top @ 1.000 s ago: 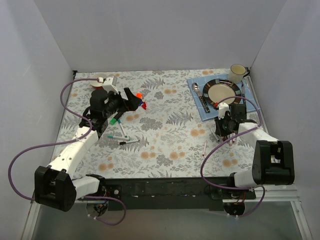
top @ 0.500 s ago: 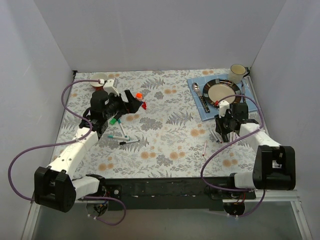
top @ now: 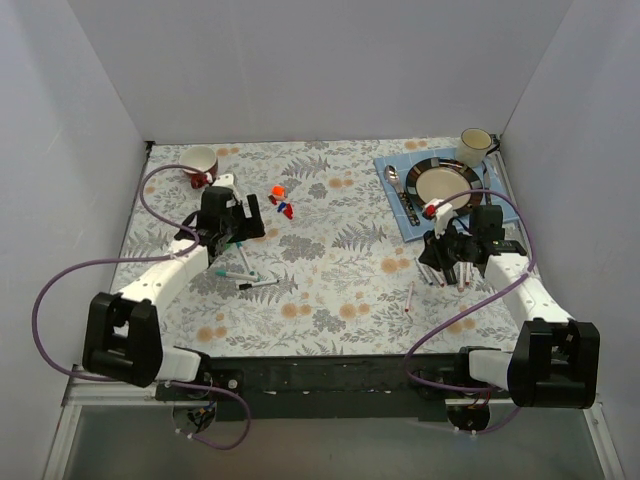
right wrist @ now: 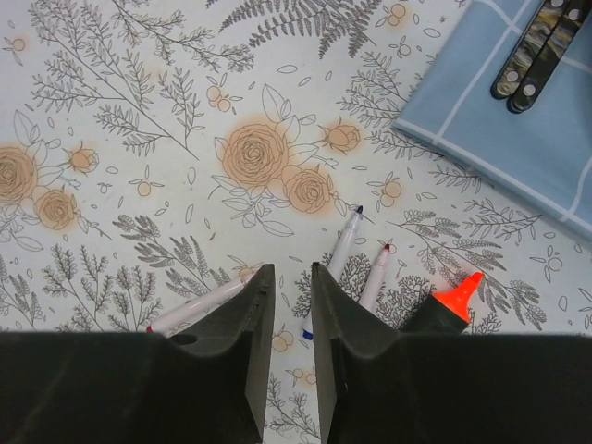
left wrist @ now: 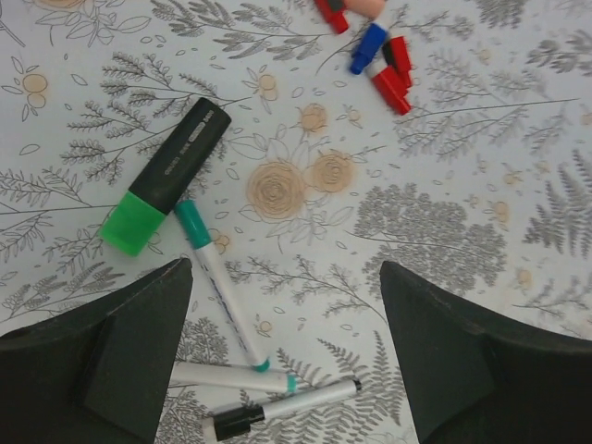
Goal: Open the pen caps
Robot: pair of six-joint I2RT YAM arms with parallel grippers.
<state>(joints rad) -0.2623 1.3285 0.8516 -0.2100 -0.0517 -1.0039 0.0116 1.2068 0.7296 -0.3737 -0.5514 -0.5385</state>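
Observation:
My left gripper [top: 243,217] [left wrist: 285,270] hangs open and empty over the table. Below it lie a black marker with a green cap [left wrist: 166,176], two thin white pens with green caps [left wrist: 217,287] and a black-capped white pen [left wrist: 282,407]. Loose red and blue pen caps [left wrist: 381,63] [top: 285,208] and an orange cap [top: 277,188] lie beyond it. My right gripper [top: 447,262] [right wrist: 291,270] holds nothing, its jaws a narrow gap apart. Around it lie uncapped pens: a black-tipped one [right wrist: 342,245], a red-tipped one [right wrist: 375,273], an orange highlighter [right wrist: 453,301] and a white pen [right wrist: 199,310].
A blue placemat [top: 395,215] [right wrist: 518,139] at the back right carries a plate [top: 445,183] and cutlery [right wrist: 532,51], with a cream mug [top: 475,147] behind. A red mug [top: 203,160] stands at the back left. One more pen [top: 409,297] lies near the front.
My left gripper has drawn back to the left, away from the red, blue and orange caps, which now lie free on the table. My right gripper has risen slightly.

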